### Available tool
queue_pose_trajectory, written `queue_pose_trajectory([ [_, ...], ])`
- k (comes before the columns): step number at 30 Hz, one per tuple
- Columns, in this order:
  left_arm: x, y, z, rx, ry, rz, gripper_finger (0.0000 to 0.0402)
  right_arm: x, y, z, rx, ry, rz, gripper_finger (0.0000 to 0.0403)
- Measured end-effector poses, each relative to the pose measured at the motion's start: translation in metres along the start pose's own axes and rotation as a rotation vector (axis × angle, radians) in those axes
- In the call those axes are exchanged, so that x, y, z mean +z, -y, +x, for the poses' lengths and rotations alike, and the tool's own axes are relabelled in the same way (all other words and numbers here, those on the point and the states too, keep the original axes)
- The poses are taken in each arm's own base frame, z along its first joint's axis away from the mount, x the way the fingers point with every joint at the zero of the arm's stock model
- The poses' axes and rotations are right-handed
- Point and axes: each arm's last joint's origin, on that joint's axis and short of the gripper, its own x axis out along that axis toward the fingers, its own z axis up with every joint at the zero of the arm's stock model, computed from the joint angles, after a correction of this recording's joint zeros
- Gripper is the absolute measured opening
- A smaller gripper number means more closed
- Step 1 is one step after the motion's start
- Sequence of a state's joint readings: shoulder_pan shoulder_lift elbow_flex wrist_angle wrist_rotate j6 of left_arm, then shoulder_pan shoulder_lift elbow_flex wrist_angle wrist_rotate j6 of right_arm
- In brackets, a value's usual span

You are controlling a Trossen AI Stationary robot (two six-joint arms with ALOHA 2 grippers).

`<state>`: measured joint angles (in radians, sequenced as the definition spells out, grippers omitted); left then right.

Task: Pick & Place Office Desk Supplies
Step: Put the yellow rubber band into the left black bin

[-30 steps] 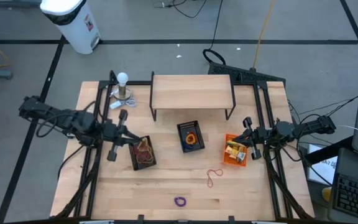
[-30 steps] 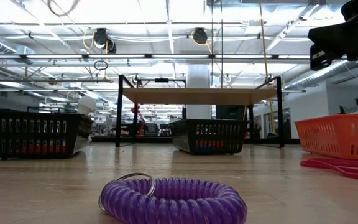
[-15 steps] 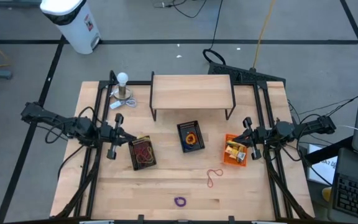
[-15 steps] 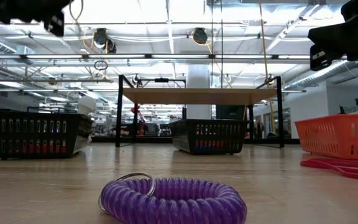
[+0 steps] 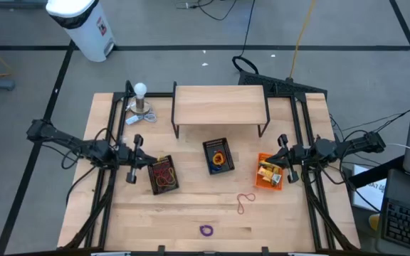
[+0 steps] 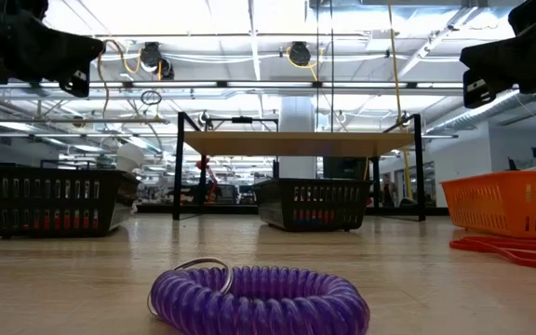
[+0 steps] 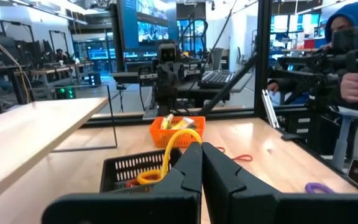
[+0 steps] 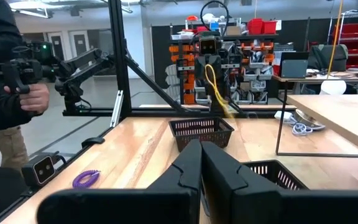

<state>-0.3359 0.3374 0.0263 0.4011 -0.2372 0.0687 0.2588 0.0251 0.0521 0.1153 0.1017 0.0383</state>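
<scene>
The bench (image 5: 191, 206) has its widest bare wood toward 6 o'clock, and only a purple coil (image 5: 206, 230) and a red loop (image 5: 244, 203) lie there. Across the middle stand three baskets: a black one (image 5: 164, 174) at 9 o'clock, a black one (image 5: 218, 156) in the centre, an orange one (image 5: 268, 172) at 3 o'clock, with gaps between them. At 12 o'clock a small wooden shelf (image 5: 219, 104) blocks the way. A white ball stand (image 5: 141, 99) sits at 11 o'clock.
</scene>
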Motion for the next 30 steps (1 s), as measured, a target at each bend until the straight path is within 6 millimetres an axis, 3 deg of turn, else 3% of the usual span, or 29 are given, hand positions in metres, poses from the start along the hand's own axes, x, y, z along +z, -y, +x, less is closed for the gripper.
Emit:
queue_pose_trajectory([
  [13, 0.001, 0.0, 0.0, 0.003, 0.013, -0.027, 0.0, 0.0, 0.0, 0.0, 0.0, -0.001, -0.001, 0.0002],
  [17, 0.035, -0.003, 0.003, 0.048, 0.007, -0.048, 0.0, 0.0, 0.0, 0.0, -0.001, 0.0, -0.001, 0.0002],
  [25, 0.141, -0.009, 0.015, 0.107, -0.254, -0.016, 0.0, 0.0, 0.0, 0.0, -0.001, 0.0, -0.001, 0.0002],
  [30, 0.176, -0.007, 0.031, 0.09, -0.431, -0.04, 0.0, 0.0, 0.0, 0.0, -0.001, 0.001, -0.003, 0.0002],
])
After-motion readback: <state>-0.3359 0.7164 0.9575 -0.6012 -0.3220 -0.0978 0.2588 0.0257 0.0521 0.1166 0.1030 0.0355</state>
